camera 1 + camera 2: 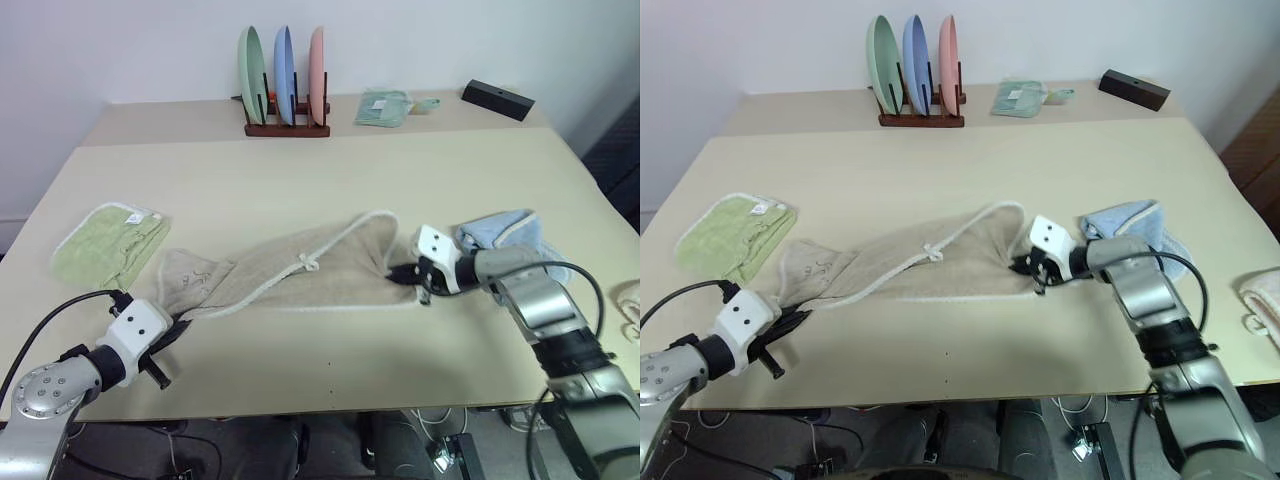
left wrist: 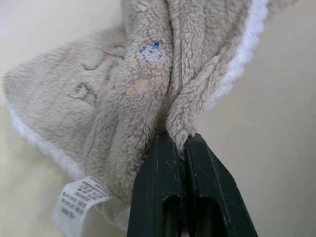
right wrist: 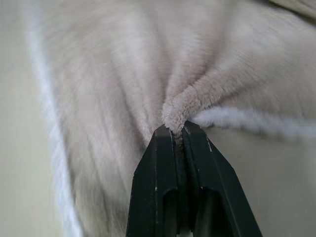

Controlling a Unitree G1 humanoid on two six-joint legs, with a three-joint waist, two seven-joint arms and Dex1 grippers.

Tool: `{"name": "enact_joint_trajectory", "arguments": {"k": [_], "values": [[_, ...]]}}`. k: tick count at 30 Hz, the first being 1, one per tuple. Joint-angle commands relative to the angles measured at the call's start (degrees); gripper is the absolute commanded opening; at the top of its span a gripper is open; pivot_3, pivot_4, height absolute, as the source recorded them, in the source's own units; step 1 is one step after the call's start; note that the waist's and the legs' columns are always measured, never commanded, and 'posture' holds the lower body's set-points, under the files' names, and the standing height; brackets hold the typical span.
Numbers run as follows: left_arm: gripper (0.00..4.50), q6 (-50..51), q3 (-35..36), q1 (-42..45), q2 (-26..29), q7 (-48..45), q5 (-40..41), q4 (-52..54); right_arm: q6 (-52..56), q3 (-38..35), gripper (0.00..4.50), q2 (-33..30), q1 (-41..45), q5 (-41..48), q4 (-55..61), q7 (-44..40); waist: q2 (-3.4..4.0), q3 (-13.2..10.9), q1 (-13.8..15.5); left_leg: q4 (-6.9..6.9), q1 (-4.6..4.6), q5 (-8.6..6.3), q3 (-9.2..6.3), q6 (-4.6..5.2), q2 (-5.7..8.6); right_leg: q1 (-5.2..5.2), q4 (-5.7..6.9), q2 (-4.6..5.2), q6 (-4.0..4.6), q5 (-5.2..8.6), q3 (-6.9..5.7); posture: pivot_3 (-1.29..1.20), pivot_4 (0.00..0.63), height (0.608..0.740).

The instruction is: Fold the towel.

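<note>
Now I've both ends pinched: left end effector (image 1: pixel 172 334) and right end effector (image 1: pixel 398 274) clamp the soft, limp towel (image 1: pixel 300 272) at opposite edges.

Left gripper (image 1: pixel 172 335) at near-left, 2 black fingers (image 2: pixel 163 187) pinched on a fold of the towel (image 1: pixel 300 270), right gripper (image 1: pixel 402 272) at centre-right, arm bent inward, fingers (image 3: pixel 170 173) clamped on towel edge

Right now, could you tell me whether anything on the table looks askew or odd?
Yes: the beige towel lies bunched and twisted, not flat, pinched at opposite ends by the left gripper and right gripper. The blue towel beside it is crumpled too.
</note>
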State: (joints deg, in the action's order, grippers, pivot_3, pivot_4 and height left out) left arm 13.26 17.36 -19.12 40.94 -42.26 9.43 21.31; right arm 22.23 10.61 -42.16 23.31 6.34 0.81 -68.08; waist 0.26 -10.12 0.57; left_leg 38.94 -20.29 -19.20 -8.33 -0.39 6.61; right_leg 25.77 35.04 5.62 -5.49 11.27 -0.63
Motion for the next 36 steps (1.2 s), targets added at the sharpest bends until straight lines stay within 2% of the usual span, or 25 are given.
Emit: {"name": "enact_joint_trajectory", "arguments": {"k": [1,2,4,9,14,18,25,28,34,36], "values": [[0.00,-0.88,0.54,0.78,0.40,0.16,-0.04,0.02,2.76,-0.86,0.05,-1.25,-0.31,2.63,6.10,-0.83,-0.03,-0.02,-0.30,0.00,0.04,-0.03,0.14,-0.02,-0.09,0.01,0.01,-0.05,0.00,0.00,0.08,0.00,0.150,0.727],[0.00,-0.94,0.34,1.06,0.45,0.14,-0.12,-0.15,4.61,-1.52,0.67,-1.36,0.08,3.51,6.53,-0.60,-0.03,-0.02,-0.33,0.00,0.06,-0.03,0.18,-0.01,-0.11,0.02,0.02,-0.08,0.01,0.00,0.15,0.00,0.150,0.727],[0.00,-1.17,-0.07,1.66,0.61,0.06,-0.40,-0.53,5.87,-3.01,1.42,-2.04,0.64,5.14,7.60,-0.86,-0.03,-0.02,-0.12,0.01,0.08,-0.03,0.20,-0.01,-0.13,0.03,0.05,-0.09,0.01,-0.01,0.17,0.00,0.150,0.727],[0.00,-1.43,-0.97,3.30,0.90,0.00,-0.85,-1.54,4.18,-6.35,3.91,-1.44,3.62,6.13,4.61,2.42,-0.06,-0.04,0.19,0.07,-0.02,-0.01,0.23,-0.05,-0.11,0.13,0.04,-0.08,0.02,-0.02,0.17,0.00,0.150,0.727],[0.00,-1.67,-1.54,3.93,0.68,0.07,-1.18,-1.74,3.69,-7.72,3.91,1.07,8.01,4.95,-3.32,8.16,-0.08,-0.04,0.18,0.06,-0.03,0.01,0.25,-0.09,-0.10,0.14,0.03,-0.08,0.02,-0.02,0.19,0.00,0.150,0.727],[0.00,-1.53,-1.98,4.10,-0.01,0.82,-1.22,-1.32,-0.83,-4.86,3.91,3.63,12.89,-1.11,-16.21,14.15,-0.08,-0.04,0.07,0.06,-0.06,0.10,0.33,-0.26,-0.11,0.24,0.08,-0.09,0.04,-0.03,0.26,0.00,0.150,0.727],[0.00,-1.45,-2.08,3.04,-0.37,1.48,-1.28,-0.23,-5.09,-2.80,3.91,7.58,19.05,-4.35,-29.62,15.97,-0.08,-0.04,-0.20,0.03,-0.18,0.13,0.48,-0.31,-0.11,0.50,0.14,-0.10,0.04,-0.04,0.35,0.00,0.150,0.727],[0.00,-1.38,-1.82,2.34,-0.37,1.71,-1.20,0.36,-4.69,-3.46,3.06,7.97,19.86,-3.52,-29.91,14.97,-0.08,-0.04,-0.22,0.03,-0.16,0.13,0.51,-0.30,-0.12,0.49,0.15,-0.12,0.05,-0.05,0.38,0.00,0.150,0.727],[0.00,-1.18,-1.46,1.86,-0.32,2.00,-0.92,0.42,-3.18,-3.88,0.03,6.65,18.03,-2.16,-24.94,12.14,-0.07,-0.04,-0.06,0.03,-0.18,0.13,0.51,-0.30,-0.11,0.51,0.15,-0.12,0.04,-0.06,0.38,0.00,0.150,0.727],[0.00,-0.81,-1.18,2.45,-0.64,2.26,-0.26,0.46,-3.39,-4.33,0.03,6.10,17.83,-2.31,-23.77,12.56,-0.07,-0.04,-0.05,0.03,-0.18,0.13,0.51,-0.29,-0.11,0.52,0.15,-0.12,0.04,-0.06,0.38,0.00,0.150,0.727]]}}
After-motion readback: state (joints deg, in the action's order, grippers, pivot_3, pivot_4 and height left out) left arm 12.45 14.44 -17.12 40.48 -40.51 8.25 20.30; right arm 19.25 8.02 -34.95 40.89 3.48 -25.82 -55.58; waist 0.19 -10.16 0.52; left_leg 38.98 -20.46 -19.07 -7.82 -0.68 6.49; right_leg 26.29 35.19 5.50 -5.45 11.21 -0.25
